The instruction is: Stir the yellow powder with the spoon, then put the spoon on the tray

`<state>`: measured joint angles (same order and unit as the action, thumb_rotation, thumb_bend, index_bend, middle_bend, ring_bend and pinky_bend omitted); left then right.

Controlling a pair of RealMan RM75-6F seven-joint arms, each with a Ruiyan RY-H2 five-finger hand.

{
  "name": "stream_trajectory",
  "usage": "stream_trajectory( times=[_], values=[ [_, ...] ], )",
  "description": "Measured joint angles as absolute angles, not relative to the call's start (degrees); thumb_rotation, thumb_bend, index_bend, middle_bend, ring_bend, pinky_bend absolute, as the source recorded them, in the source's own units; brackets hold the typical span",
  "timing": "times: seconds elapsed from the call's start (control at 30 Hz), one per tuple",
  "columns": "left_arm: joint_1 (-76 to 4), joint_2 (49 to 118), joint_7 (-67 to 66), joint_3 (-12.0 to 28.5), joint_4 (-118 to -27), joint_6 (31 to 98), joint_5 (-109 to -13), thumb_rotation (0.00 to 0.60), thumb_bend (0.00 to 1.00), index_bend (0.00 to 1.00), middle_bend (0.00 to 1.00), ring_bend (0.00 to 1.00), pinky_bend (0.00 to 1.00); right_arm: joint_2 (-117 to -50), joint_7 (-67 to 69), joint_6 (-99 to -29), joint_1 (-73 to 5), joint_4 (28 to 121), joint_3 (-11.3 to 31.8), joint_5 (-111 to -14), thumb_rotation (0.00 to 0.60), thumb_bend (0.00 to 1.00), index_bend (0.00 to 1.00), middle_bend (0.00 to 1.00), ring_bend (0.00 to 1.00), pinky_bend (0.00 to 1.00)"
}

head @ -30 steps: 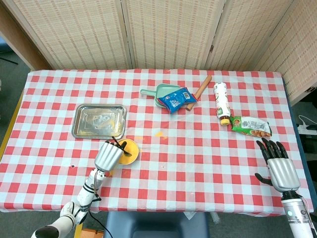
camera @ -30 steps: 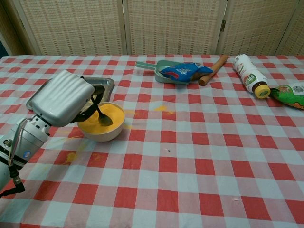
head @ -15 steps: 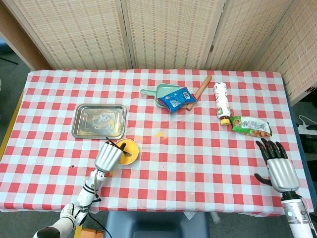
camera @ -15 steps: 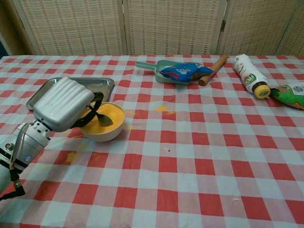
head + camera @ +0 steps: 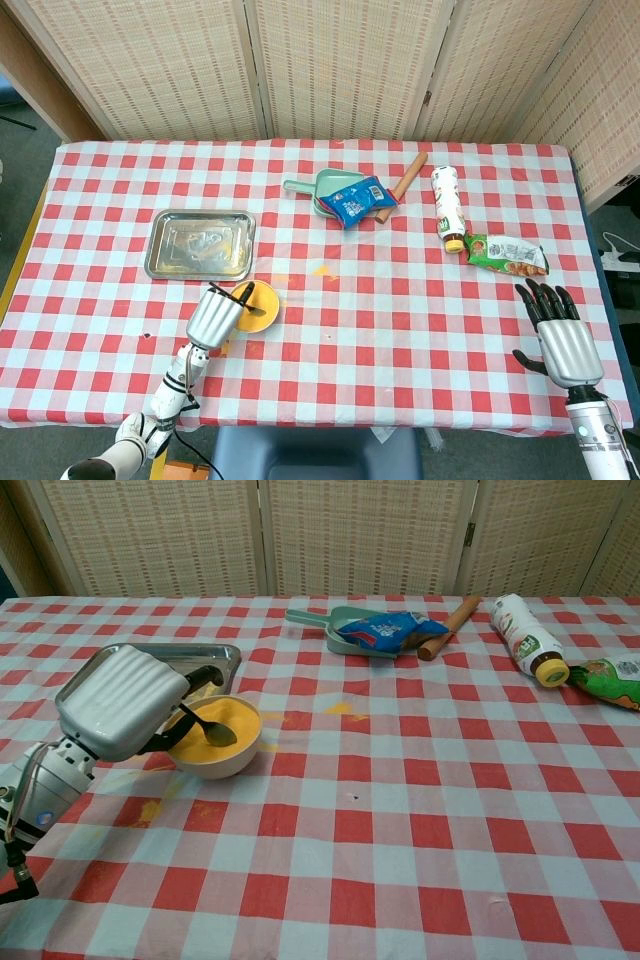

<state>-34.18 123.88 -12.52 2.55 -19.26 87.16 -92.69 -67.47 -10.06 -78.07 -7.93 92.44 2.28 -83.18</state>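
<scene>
Left robot hand [image 5: 125,702] sits at the near-left edge of the counter [image 5: 400,810], which is covered in a red-and-white checked cloth; its dark fingers [image 5: 200,676] are pinched on the handle of a small dark metal spoon [image 5: 207,729]. Spoon bowl sits over the yellow powder [image 5: 225,725] inside the small round cream bowl [image 5: 232,764]; can't tell whether it's touching the powder or just above it. Hand is tilted over the bowl's left rim, silver back facing up. Shallow rectangular stainless steel tray [image 5: 200,243] lies just behind the bowl, on the far-left side, with some yellow smears on it. Yellow powder specks on the cloth right of the bowl [image 5: 340,709] and a smudge near the left forearm [image 5: 148,809]. Right robot hand [image 5: 560,335] is at the near-right edge in the head view, palm down, dark fingers spread and holding nothing; out of frame in the chest view. Far side, centre: pale green plastic scoop [image 5: 325,618] with a blue snack packet [image 5: 385,630] lying in it, and a brown wooden rolling pin [image 5: 450,614] just to the packet's right. Further right, a white bottle with a tan cap [image 5: 524,625] lies on its side, and a green snack bag [image 5: 612,674] is right beside the cap end.
</scene>
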Motion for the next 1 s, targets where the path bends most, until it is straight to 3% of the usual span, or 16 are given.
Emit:
stream_trajectory(
  times=[0.27,1.0],
  values=[
    [-33.6,122.3,-13.6,2.0,-22.7,87.3,-92.6,0.600,0.44,0.16,1.00,1.00,1.00,-67.7,-10.4,-78.3,-7.9,92.5,2.2,-83.3,0.600,0.09,0.00,0.00,0.00,0.00],
    [-30.6,113.4,-21.6,1.5,-38.4,87.1,-92.2,0.600,0.44,0.17,1.00,1.00,1.00,-68.0,-11.0,-78.9,-7.7,92.6,1.9,-84.2,0.600,0.09,0.00,0.00,0.00,0.00]
  ],
)
